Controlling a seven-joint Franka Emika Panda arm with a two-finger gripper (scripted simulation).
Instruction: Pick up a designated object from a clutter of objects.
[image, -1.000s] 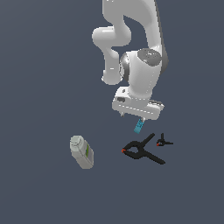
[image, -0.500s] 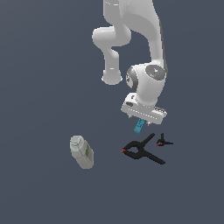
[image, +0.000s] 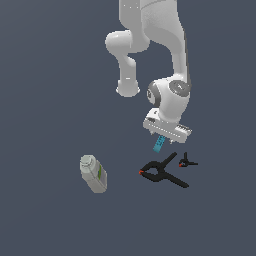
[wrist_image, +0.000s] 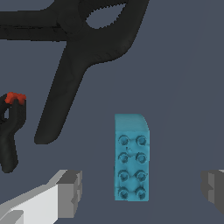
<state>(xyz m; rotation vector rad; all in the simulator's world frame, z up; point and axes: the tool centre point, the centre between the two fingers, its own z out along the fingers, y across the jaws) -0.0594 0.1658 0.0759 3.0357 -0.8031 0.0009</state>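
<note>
The designated object, a small teal-blue studded brick, lies on the grey floor just under the hand. My gripper hovers low over it, open, with one finger on each side of the brick and a gap left to each. Nothing is held. The rest of the clutter is the large black clamp, the tiny black clamp with a red tip, and the grey-white bottle with a green label, standing upright.
The large clamp lies right in front of the brick, the tiny clamp beside it toward the exterior view's right. The bottle stands well off toward the exterior view's left. The arm's white links rise behind the scene.
The hand has come down and toward the exterior view's right, closing in over the teal brick. The brick, clamps and bottle have not moved.
</note>
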